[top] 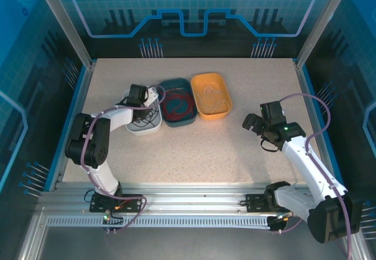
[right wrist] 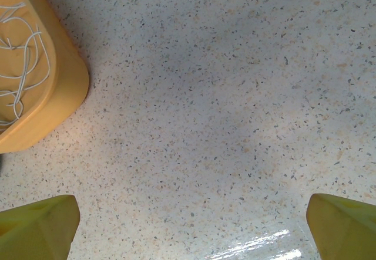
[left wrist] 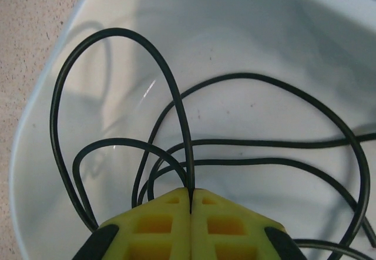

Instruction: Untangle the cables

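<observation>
Centre-left white tray (top: pixel 144 129): black cable (left wrist: pixel 180 104) | teal tray (top: pixel 175 84): red cable (top: pixel 179 106) | orange tray (top: pixel 216 113): whitish cable (top: pixel 212 99) | left gripper (left wrist: pixel 191 198) pinches black cable | right gripper (right wrist: pixel 191 216) spread, mid-right.

A speckled beige table (top: pixel 235 154) sits inside blue circuit-patterned walls (top: pixel 194 7).

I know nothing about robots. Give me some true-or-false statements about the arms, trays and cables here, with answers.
1. The left tool is shut on the black cable. True.
2. The red cable lies in the orange tray. False: it lies in the teal tray.
3. The right tool is open above bare table. True.
4. The right tool grips the whitish cable. False: that cable lies in the orange tray, untouched.
5. The black cable lies in the white tray. True.
</observation>
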Robot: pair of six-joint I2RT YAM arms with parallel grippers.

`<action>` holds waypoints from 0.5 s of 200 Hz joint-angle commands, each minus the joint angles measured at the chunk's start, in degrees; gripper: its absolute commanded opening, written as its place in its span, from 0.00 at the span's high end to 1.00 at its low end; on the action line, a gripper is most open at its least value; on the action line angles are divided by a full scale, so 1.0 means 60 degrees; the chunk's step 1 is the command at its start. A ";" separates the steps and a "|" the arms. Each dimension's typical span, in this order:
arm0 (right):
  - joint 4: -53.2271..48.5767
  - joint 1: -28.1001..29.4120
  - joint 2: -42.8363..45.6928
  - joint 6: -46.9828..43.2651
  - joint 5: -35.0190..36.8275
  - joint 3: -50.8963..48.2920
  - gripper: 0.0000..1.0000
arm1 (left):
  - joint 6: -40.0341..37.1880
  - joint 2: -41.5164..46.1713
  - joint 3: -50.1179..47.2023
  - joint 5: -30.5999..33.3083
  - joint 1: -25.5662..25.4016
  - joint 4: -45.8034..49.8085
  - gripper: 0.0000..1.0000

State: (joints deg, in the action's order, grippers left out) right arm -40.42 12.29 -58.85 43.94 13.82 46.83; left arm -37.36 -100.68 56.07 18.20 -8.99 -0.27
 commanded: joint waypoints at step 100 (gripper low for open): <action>-0.0059 -0.0038 0.0063 -0.0120 0.0139 0.0283 0.00 | 0.2428 0.2998 0.0131 -0.1444 0.0023 0.1320 0.17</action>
State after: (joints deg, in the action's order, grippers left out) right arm -40.42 12.29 -58.85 43.90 13.87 46.96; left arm -29.02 -89.25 57.71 12.16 -8.99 5.76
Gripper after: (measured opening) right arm 0.996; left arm 0.742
